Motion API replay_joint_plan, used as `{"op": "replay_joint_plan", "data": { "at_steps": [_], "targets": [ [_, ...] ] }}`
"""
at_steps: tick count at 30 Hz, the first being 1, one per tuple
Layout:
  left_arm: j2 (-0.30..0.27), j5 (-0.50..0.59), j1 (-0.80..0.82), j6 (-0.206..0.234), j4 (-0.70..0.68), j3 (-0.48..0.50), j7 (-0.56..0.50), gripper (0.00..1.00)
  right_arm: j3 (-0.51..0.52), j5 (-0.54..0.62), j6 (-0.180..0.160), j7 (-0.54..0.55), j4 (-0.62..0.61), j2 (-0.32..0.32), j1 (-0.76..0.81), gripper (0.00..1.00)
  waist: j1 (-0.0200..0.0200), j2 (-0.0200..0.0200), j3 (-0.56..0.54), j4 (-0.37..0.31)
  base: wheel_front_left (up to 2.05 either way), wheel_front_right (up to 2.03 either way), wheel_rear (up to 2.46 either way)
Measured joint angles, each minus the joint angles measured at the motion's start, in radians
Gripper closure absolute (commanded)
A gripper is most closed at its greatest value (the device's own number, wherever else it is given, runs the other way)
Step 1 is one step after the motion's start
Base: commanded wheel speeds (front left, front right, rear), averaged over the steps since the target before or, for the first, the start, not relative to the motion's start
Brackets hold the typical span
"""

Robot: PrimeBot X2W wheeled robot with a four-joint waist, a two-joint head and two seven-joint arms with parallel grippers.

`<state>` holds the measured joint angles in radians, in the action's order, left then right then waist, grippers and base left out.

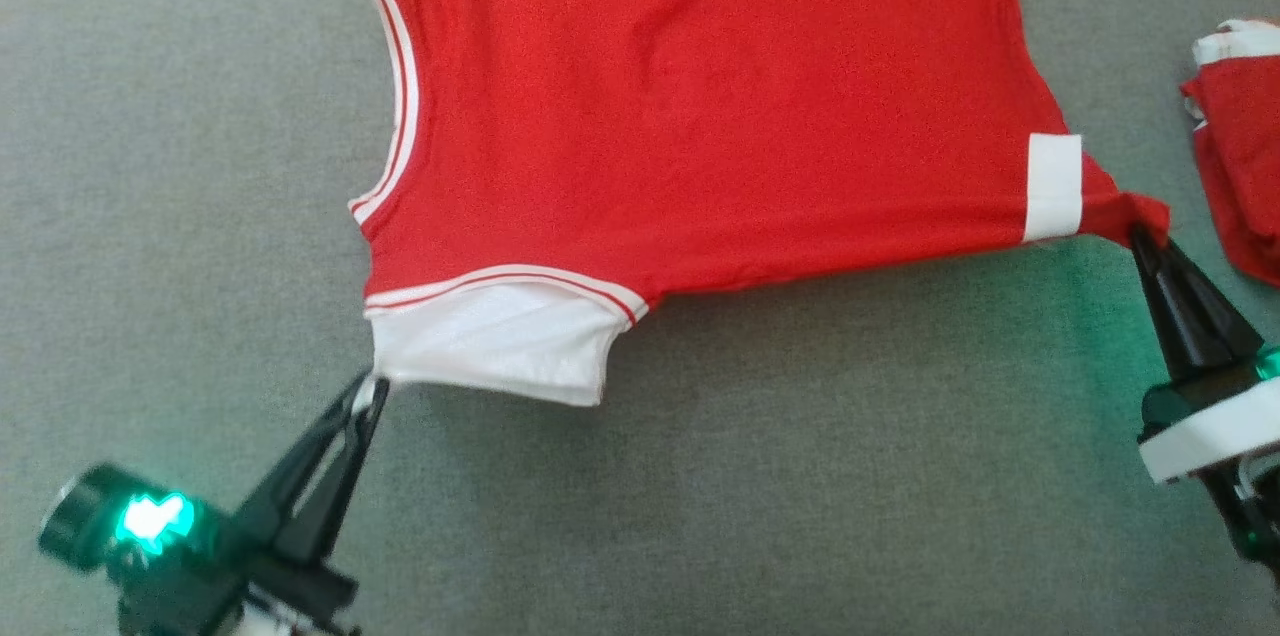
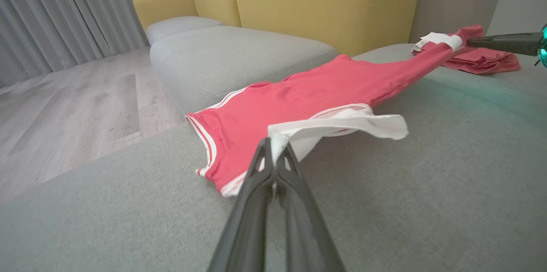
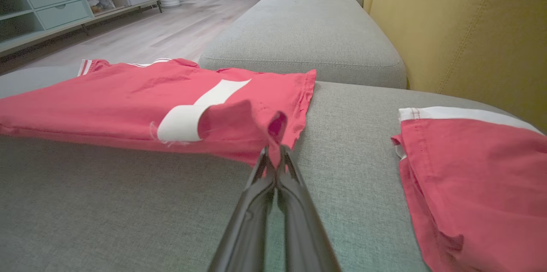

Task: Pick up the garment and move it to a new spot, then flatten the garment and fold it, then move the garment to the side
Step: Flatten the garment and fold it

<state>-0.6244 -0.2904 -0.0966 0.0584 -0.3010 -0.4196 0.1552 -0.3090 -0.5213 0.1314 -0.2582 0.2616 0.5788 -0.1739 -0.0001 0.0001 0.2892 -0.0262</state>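
Observation:
The garment (image 1: 690,106) is a red jersey with short white sleeves and trim, spread over the grey sofa seat (image 1: 800,476). My left gripper (image 1: 374,388) is shut on its white sleeve at the near left corner, seen up close in the left wrist view (image 2: 273,152). My right gripper (image 1: 1140,234) is shut on the red hem corner at the right, beside a white stripe (image 1: 1052,188). The near edge of the garment (image 2: 307,101) hangs stretched and slightly lifted between the two grippers. In the right wrist view the pinched hem (image 3: 273,131) bunches at the fingertips.
A second red folded cloth (image 1: 1238,146) with white trim lies on the seat at the far right (image 3: 470,169). Yellow backrest cushions (image 2: 324,2) rise behind. The seat's edge drops to a wooden floor (image 2: 64,105); a low cabinet (image 3: 55,2) stands across the room.

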Motion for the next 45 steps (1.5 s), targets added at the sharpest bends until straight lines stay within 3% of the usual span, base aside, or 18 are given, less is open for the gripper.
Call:
{"op": "replay_joint_plan", "data": {
  "at_steps": [9, 13, 19, 25, 26, 27, 28, 33, 37, 41, 45],
  "targets": [
    [0.001, 0.052, 0.290, -0.048, 0.072, 0.000, -0.016, 1.00, -0.047, -0.007, 0.000, 0.000, 0.073, -0.031, -0.171, 1.00, 0.0002, 0.0000, 0.069, -0.017, 0.00, 0.00, 0.00],
    [0.003, 0.072, 0.450, -0.090, 0.120, -0.002, -0.044, 1.00, -0.069, -0.011, 0.000, 0.000, 0.113, -0.032, -0.265, 1.00, 0.0003, 0.0000, 0.108, -0.021, 0.00, 0.00, 0.00],
    [0.006, 0.110, 0.675, -0.143, 0.252, -0.026, -0.058, 1.00, -0.107, -0.020, 0.000, 0.000, 0.180, -0.039, -0.380, 1.00, 0.0004, 0.0000, 0.166, -0.027, 0.00, 0.00, 0.00],
    [0.029, 0.135, 0.811, -0.157, 0.416, -0.056, -0.055, 1.00, -0.140, -0.025, 0.000, 0.000, 0.235, -0.066, -0.476, 1.00, 0.0003, -0.0001, 0.205, -0.039, 0.00, 0.00, 0.00],
    [0.037, 0.140, 0.821, -0.159, 0.442, -0.063, -0.046, 0.84, -0.143, -0.025, 0.000, 0.000, 0.242, -0.071, -0.484, 0.87, 0.0003, -0.0001, 0.207, -0.041, 0.00, 0.00, 0.00],
    [0.047, 0.142, 0.827, -0.157, 0.467, -0.065, -0.037, 0.11, -0.143, -0.025, 0.000, 0.000, 0.250, -0.078, -0.490, 0.00, 0.0003, -0.0001, 0.209, -0.043, 0.00, 0.00, 0.00],
    [0.057, 0.142, 0.830, -0.150, 0.490, -0.065, -0.027, 0.00, -0.142, -0.024, 0.000, 0.000, 0.259, -0.085, -0.495, 0.00, 0.0003, -0.0001, 0.209, -0.045, 0.00, 0.00, 0.00],
    [0.110, 0.123, 0.808, -0.081, 0.545, -0.050, 0.029, 0.00, -0.109, -0.002, 0.000, 0.000, 0.267, -0.110, -0.494, 0.00, 0.0001, 0.0000, 0.191, -0.048, 0.00, 0.00, 0.00],
    [0.167, 0.052, 0.689, -0.024, 0.543, -0.023, 0.059, 0.00, -0.050, 0.029, 0.000, 0.000, 0.237, -0.124, -0.462, 0.00, 0.0000, 0.0000, 0.163, -0.043, 0.00, 0.00, 0.00],
    [0.223, -0.027, 0.537, -0.005, 0.557, -0.013, 0.068, 0.00, -0.020, 0.044, 0.000, 0.000, 0.218, -0.146, -0.385, 0.00, -0.0001, 0.0000, 0.139, -0.034, 0.00, 0.00, 0.00],
    [0.248, -0.080, 0.487, 0.005, 0.595, 0.012, 0.076, 0.00, -0.007, 0.048, 0.000, 0.000, 0.214, -0.163, -0.345, 0.00, -0.0001, 0.0000, 0.129, -0.032, 0.00, 0.00, 0.00]
  ]
}}
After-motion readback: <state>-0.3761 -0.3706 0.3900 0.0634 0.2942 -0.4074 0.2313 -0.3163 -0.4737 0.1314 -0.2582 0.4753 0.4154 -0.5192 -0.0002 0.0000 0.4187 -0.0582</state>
